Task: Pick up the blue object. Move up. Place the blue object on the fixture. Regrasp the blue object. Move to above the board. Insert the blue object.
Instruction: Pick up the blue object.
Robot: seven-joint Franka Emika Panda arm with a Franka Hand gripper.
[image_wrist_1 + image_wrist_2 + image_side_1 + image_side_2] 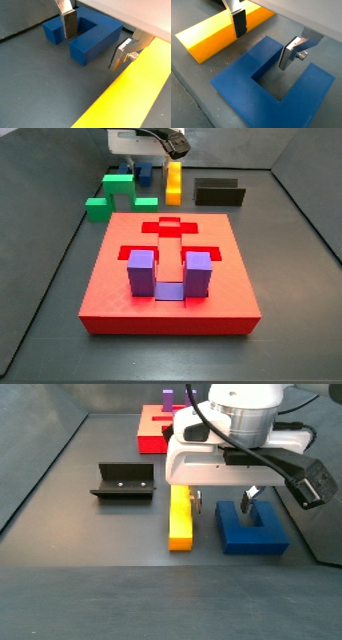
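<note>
No words or labels to read anywhere. From left in a side view: black fixture (122, 482), yellow bar (179, 515), then blue object (253, 527) flat on the floor. Tool (222, 501) low over the blue object, open wide, holding nothing; one finger (67, 25) inside the U gap, one outside. Red board (170, 268) well apart.

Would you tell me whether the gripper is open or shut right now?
Open: the gripper straddles one arm of the blue object, silver fingers well apart, nothing clamped.
</note>
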